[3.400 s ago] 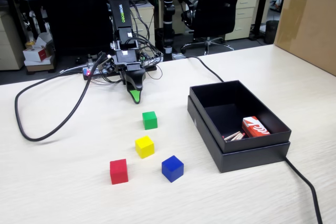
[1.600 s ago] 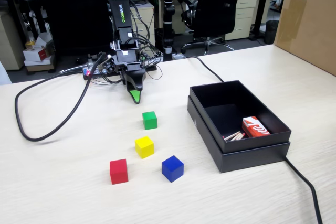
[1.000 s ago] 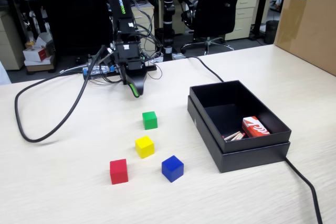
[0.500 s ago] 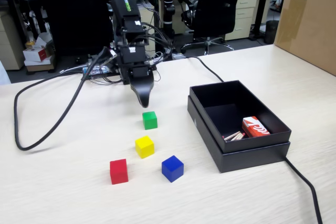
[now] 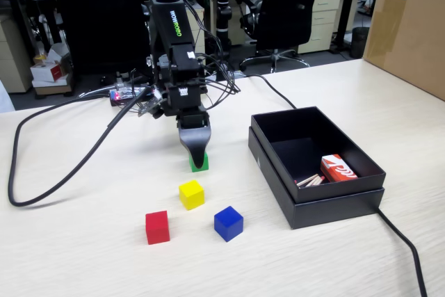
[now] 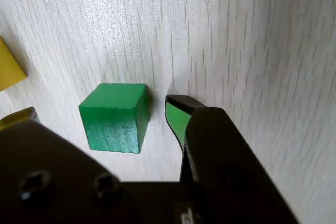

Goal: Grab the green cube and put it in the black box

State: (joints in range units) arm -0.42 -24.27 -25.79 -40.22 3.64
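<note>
On the tabletop, the green cube sat left of the black box, well apart. It looked light, rigid and smooth; opposite flat faces suited gripping. The tool stood wide, straddling the cube without touching.

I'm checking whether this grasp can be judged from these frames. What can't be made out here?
- Green cube, fixed view: mostly hidden behind the gripper.
- Gripper, wrist view: its left fingertip is only partly visible at the edge, though both jaws are clear of the cube.
- Black box, fixed view: near wall hides part of its floor.
- Yellow cube, wrist view: cut off by the left edge.
</note>
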